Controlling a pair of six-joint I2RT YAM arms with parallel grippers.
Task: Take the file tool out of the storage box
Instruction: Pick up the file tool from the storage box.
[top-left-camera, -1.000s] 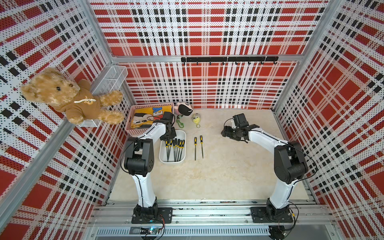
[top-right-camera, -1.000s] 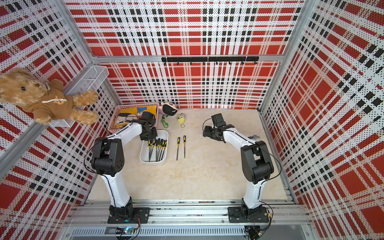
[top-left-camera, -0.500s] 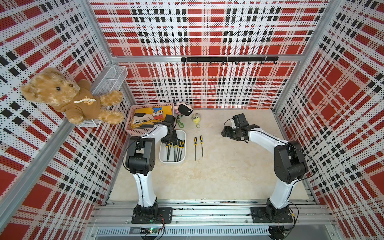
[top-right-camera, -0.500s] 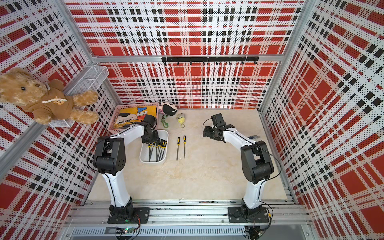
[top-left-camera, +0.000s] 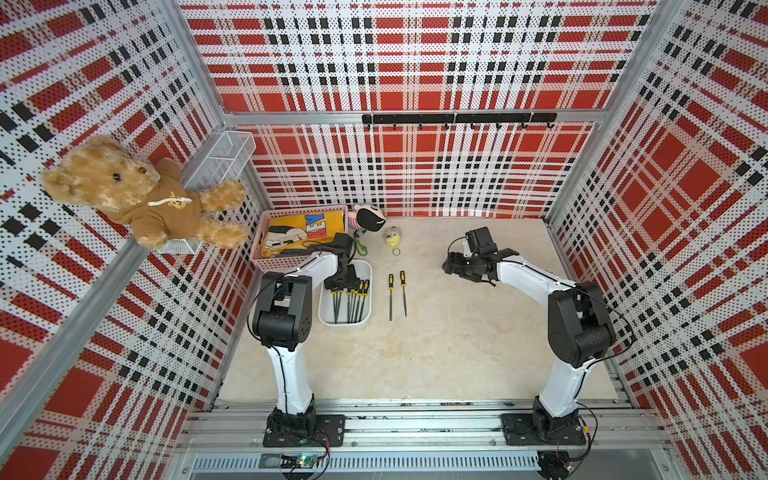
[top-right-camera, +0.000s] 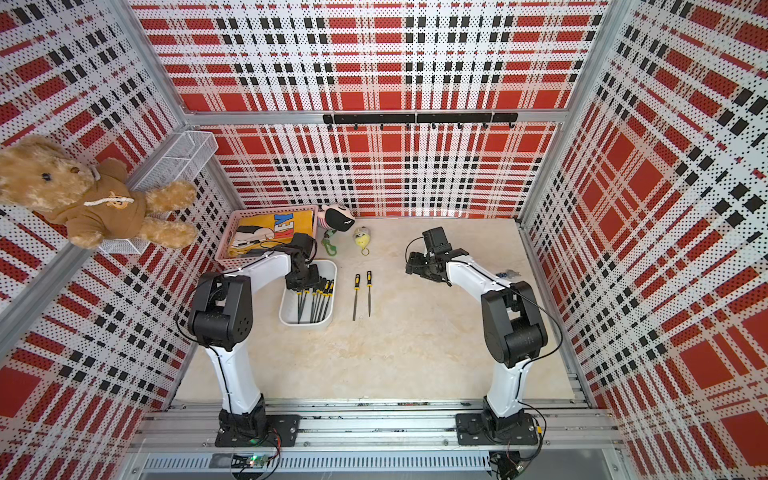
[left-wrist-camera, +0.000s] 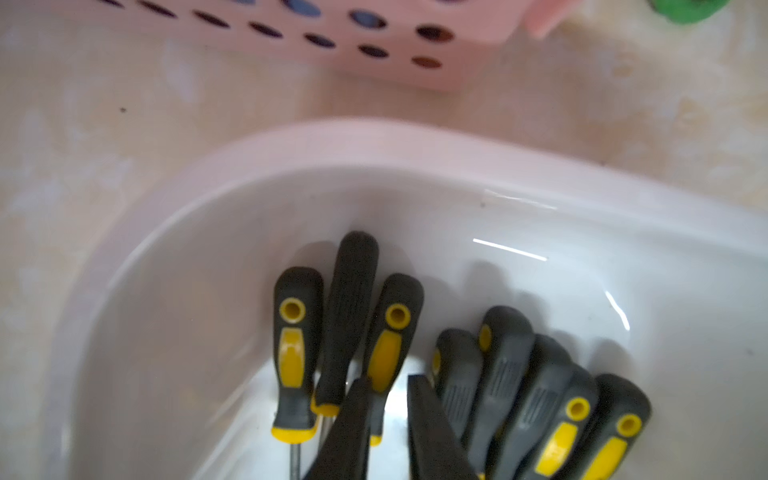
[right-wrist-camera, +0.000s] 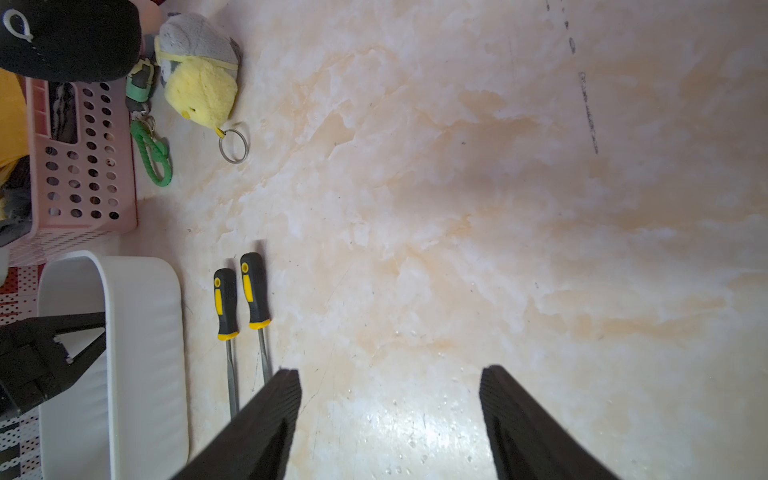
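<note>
glossy smooth white plastic storage box (left-wrist-camera: 415, 195)

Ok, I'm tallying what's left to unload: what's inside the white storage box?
Several files with black-and-yellow handles lie side by side in the storage box. The left gripper reaches in, its fingers covering parts of some, so an exact count is uncertain.

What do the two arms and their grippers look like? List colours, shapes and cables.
Both the left arm and right arm have smooth white links joined by bulky black joint housings, on black base plates. A thin black cable runs along each. The left gripper and right gripper are black, with flat fingers tapering to blunt tips.
</note>
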